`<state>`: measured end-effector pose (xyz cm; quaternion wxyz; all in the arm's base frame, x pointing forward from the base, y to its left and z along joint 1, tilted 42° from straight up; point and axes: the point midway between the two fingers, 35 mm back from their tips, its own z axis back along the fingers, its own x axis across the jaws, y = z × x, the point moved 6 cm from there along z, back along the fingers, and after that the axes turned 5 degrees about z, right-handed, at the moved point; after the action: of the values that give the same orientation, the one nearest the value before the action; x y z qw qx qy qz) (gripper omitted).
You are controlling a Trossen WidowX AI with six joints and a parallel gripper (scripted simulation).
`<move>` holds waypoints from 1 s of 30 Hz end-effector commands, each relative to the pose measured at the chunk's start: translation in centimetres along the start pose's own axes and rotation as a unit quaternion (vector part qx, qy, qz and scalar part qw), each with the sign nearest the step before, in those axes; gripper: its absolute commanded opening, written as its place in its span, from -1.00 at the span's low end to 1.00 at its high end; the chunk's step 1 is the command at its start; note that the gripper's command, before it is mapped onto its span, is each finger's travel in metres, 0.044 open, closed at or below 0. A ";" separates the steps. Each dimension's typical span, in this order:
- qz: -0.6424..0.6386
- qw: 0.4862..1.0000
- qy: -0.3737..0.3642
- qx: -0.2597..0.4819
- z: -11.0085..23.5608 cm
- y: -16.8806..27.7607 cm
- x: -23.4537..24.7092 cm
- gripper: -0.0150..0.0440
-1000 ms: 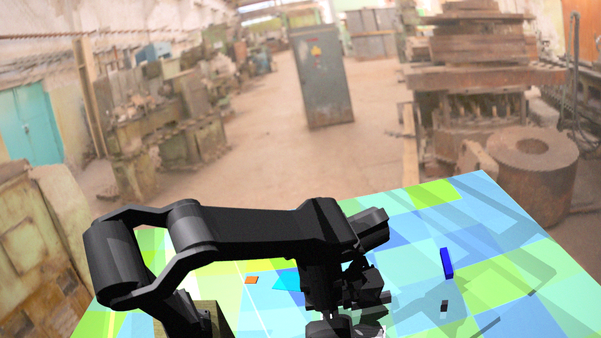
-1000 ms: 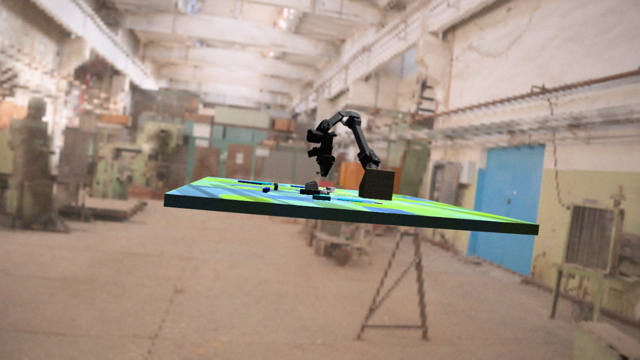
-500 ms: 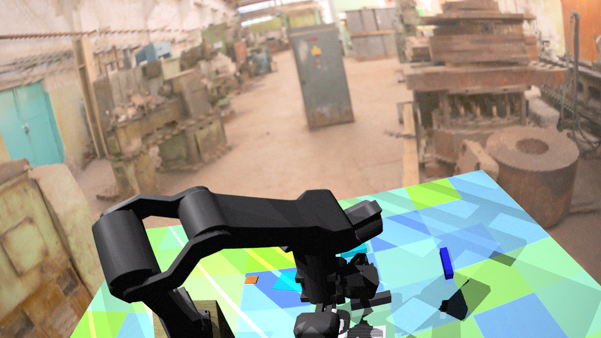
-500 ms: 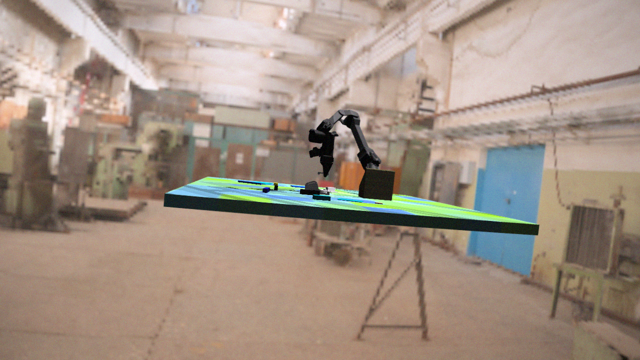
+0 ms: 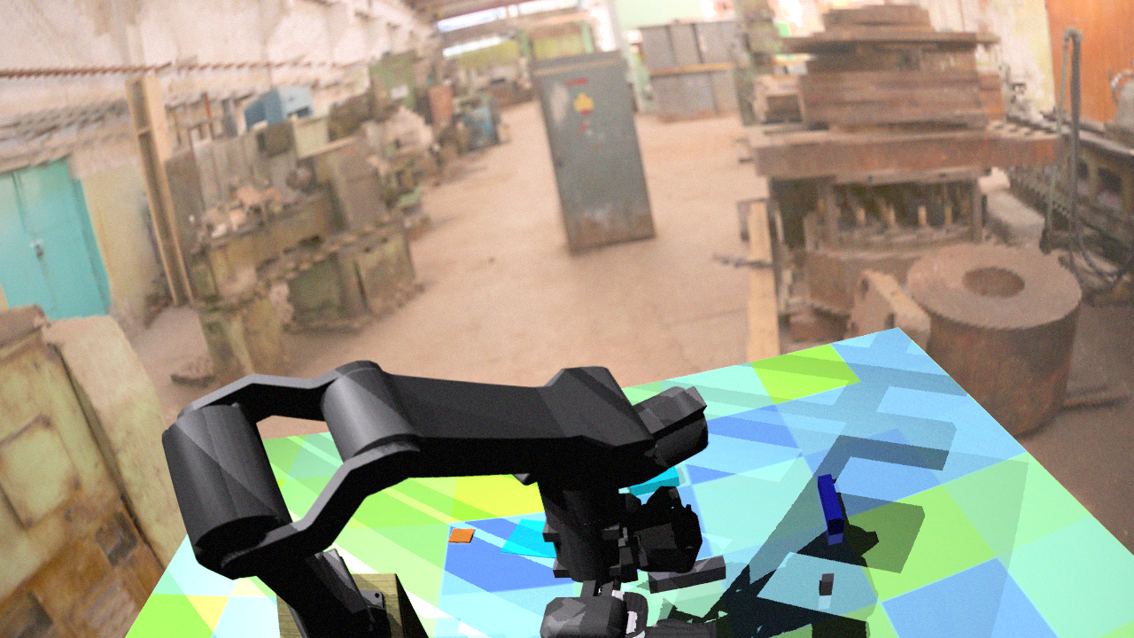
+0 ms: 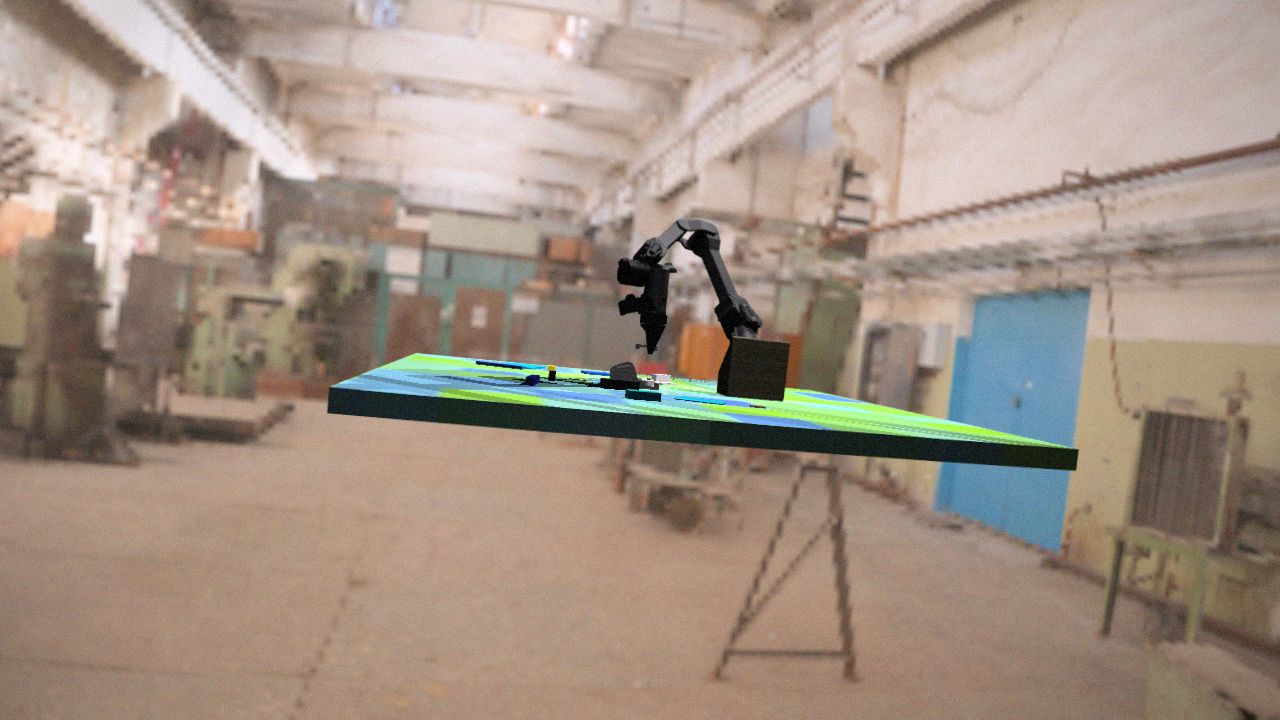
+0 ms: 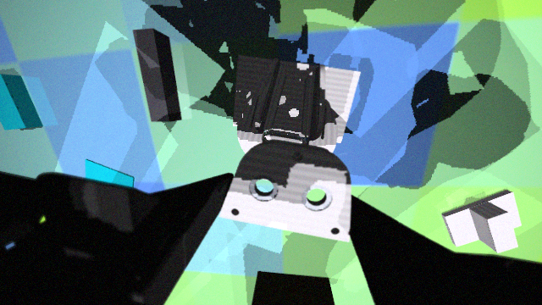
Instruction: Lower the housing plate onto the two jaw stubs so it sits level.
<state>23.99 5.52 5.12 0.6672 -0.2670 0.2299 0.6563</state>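
My gripper [image 7: 287, 189] [image 6: 651, 347] is shut on the housing plate [image 7: 315, 220], gripping its two side edges. The plate is light grey with a rounded end, two large ringed holes and small corner holes. In the exterior view it hangs above the table, over or near the jaw assembly [image 6: 623, 377]. In the wrist view the assembly [image 7: 343, 91] is a pale base with dark, shadowed ridged parts, just beyond the plate's rounded end. The plate hides part of it, and I cannot make out the pins and stubs. In the top view the arm covers much of this area.
A dark bar [image 7: 152, 76] [image 5: 687, 574] and a teal block [image 7: 14, 103] lie to one side of the assembly. A white T-shaped block [image 7: 501, 220] lies on the other. A blue bar [image 5: 828, 508], an orange tile [image 5: 461, 535] and a small dark block [image 5: 826, 584] also lie around.
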 end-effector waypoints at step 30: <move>-0.003 1.000 0.001 -0.002 0.0 1.2 0.8 0.70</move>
<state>22.87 6.09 4.61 0.6662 -0.2716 0.2295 0.6556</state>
